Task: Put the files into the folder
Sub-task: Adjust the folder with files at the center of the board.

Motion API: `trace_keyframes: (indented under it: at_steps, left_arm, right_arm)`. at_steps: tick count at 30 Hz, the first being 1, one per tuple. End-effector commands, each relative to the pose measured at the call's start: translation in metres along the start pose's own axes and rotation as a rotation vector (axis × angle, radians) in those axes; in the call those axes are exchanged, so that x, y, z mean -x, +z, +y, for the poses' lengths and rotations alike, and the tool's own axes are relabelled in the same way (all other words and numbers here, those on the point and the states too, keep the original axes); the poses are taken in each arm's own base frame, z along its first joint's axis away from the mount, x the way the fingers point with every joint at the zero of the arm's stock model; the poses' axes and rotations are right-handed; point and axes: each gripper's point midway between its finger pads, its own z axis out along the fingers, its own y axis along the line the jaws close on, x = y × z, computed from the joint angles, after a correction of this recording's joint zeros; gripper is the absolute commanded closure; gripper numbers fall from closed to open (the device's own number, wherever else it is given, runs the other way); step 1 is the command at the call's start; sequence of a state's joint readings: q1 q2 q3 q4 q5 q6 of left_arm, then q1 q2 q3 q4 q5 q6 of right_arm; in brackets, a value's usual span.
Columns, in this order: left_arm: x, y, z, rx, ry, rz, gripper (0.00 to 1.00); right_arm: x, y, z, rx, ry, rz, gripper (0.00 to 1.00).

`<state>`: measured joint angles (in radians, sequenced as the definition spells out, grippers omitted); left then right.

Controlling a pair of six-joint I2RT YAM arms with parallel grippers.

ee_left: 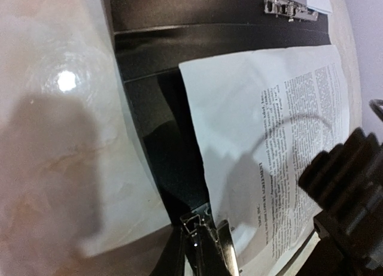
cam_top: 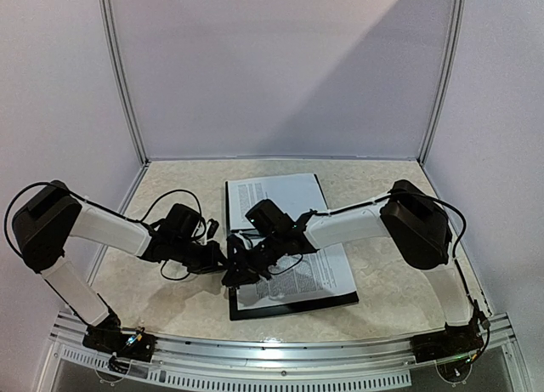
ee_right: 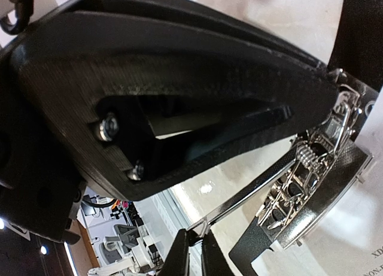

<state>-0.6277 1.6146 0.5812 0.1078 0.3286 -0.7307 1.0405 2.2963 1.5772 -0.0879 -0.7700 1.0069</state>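
Files [cam_top: 285, 207] lie on open folder [cam_top: 297, 305] on table [cam_top: 170, 298]. We judge sheets light, floppy and slippery on each other; best pinched at free edge or slid flat. Folder stiff. Left gripper [cam_top: 219, 258] and right gripper [cam_top: 244, 269] crowd near-left corner by clip [ee_right: 311, 168]; left's jaws are shut, right's nearly shut; we cannot tell whether right's are moving.

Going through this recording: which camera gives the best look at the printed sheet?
Top external. It shows the printed sheet almost whole, lying on the open black folder, though its middle is hidden. The left wrist view shows only part of it, close up, with text lines visible. The right wrist view catches just a white corner.
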Motion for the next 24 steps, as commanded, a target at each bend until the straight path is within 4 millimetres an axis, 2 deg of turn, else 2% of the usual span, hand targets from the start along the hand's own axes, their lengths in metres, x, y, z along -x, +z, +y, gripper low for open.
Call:
trace_keyframes:
  at_steps: [1, 10, 14, 18, 24]
  left_arm:
    - [-0.05, 0.005, 0.048, 0.178, -0.035, 0.148, 0.93]
    - [-0.053, 0.005, 0.05, 0.178, -0.037, 0.148, 0.94]
    - [-0.054, 0.006, 0.05, 0.176, -0.039, 0.154, 0.94]
    - [-0.054, 0.006, 0.05, 0.176, -0.037, 0.154, 0.94]
    - [-0.054, 0.005, 0.05, 0.177, -0.036, 0.15, 0.95]
  right_arm:
    - [-0.008, 0.012, -0.035, -0.083, 0.081, 0.019, 0.95]
    - [-0.021, 0.008, -0.065, -0.192, 0.071, 0.024, 0.99]
    - [-0.02, 0.013, -0.059, -0.142, 0.082, 0.019, 0.93]
    - [-0.013, 0.013, -0.047, -0.102, 0.09, -0.006, 0.91]
    - [-0.008, 0.009, -0.051, -0.113, 0.118, -0.034, 0.92]
